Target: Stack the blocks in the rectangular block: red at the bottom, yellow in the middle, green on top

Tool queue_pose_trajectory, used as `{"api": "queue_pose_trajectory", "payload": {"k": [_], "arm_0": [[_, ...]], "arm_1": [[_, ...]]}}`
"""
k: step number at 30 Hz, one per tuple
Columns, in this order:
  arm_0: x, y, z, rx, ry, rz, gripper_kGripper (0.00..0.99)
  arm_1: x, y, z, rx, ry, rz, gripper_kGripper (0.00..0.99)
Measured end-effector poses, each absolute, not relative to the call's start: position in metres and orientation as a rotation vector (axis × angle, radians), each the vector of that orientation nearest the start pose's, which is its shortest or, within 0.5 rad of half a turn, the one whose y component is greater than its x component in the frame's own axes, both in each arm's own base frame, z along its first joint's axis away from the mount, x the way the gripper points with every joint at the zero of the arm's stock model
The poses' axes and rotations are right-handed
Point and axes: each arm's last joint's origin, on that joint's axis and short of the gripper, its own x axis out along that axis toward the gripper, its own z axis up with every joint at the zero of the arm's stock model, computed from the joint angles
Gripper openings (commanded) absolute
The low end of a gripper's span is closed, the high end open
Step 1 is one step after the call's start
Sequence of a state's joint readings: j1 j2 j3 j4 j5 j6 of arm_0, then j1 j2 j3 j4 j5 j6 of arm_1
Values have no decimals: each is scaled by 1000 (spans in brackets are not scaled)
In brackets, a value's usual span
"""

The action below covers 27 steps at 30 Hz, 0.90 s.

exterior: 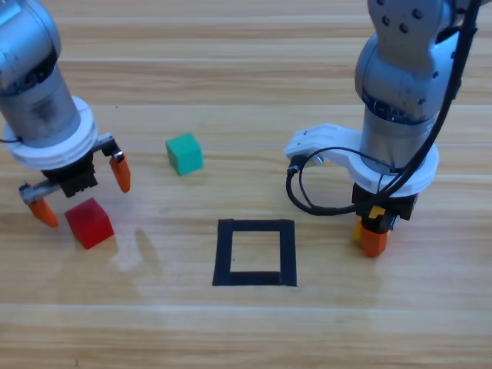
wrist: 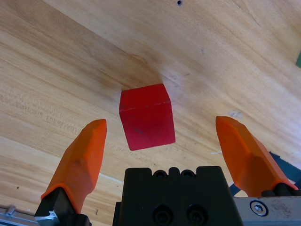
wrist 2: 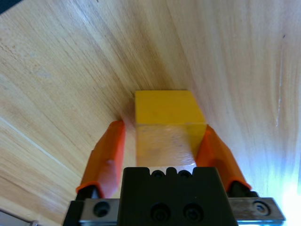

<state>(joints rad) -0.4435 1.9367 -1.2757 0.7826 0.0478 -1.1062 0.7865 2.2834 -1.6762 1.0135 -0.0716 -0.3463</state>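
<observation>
Left jaws (wrist: 160, 136) wide over red cube (wrist: 146, 116), right jaws (wrist 2: 160, 141) around yellow cube (wrist 2: 168, 123)

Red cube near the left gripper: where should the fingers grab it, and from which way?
The small matte red cube sits flat on the wooden table, nothing touching it. Best to come straight down from above and pinch two opposite flat side faces. The left gripper is already open, one finger on each side of the cube, so lowering and closing should probably work.
</observation>
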Motion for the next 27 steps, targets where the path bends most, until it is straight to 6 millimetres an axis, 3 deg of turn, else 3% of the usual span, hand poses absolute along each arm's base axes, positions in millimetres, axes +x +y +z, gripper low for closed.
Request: {"api": "queue_pose_trajectory", "payload": {"k": [2,4,11,17,27], "arm_0": [[317,-147,219,-569,1383,488,986],[318,-148,216,-589,1380,507,985],[322,-149,203,-630,1385,567,931],[315,-146,190,-628,1410,617,874],[301,-137,185,-636,1404,617,448]], "arm_1": [[310,305,171,-958,1437,818,141],[311,305,173,-960,1449,815,0],[321,296,176,-794,1519,720,0],[323,292,198,-623,1499,687,0],[301,274,243,-389,1340,701,0]]}}
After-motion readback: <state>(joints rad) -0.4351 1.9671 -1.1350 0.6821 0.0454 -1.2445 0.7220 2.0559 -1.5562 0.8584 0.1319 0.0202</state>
